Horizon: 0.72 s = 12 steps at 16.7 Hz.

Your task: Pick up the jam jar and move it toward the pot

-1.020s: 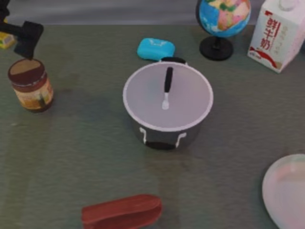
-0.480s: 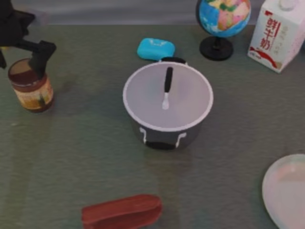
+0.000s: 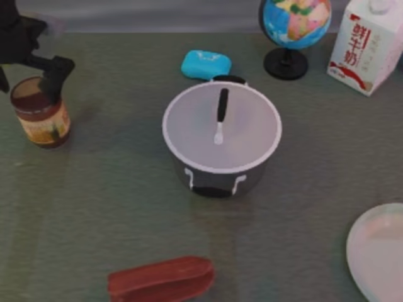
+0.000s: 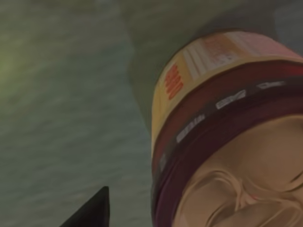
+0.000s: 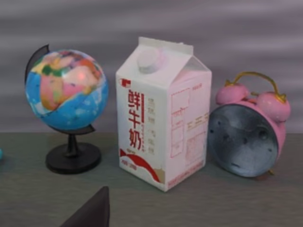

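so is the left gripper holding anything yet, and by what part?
Cannot tell. The left gripper is down at the jam jar, around its lid end, still on the table; contact isn't visible.

My left gripper (image 3: 28,72) is at the far left of the table, with my dark wrist above it at the top edge. 1 finger (image 3: 55,70) points down; the other is mostly hidden, so the jaws look spread, perhaps. My right arm is out of the top view.

bare table (image 3: 113,182) between jam jar (image 3: 41,113) and pot (image 3: 221,135)
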Each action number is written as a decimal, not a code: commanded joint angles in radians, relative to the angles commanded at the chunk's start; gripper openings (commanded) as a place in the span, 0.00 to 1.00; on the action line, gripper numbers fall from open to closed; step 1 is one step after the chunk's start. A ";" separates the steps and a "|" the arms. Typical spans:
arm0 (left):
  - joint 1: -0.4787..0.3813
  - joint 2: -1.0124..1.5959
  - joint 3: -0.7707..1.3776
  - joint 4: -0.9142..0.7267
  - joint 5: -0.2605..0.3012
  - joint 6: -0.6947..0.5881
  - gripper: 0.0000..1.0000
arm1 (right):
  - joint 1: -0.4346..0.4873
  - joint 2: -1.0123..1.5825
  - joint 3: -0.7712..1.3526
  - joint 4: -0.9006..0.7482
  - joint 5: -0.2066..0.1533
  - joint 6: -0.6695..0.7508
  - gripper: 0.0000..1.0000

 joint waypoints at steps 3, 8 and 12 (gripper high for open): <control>0.002 0.002 -0.088 0.091 0.000 0.002 1.00 | 0.000 0.000 0.000 0.000 0.000 0.000 1.00; 0.004 0.008 -0.166 0.173 0.000 0.004 1.00 | 0.000 0.000 0.000 0.000 0.000 0.000 1.00; 0.004 0.008 -0.166 0.173 0.000 0.004 0.85 | 0.000 0.000 0.000 0.000 0.000 0.000 1.00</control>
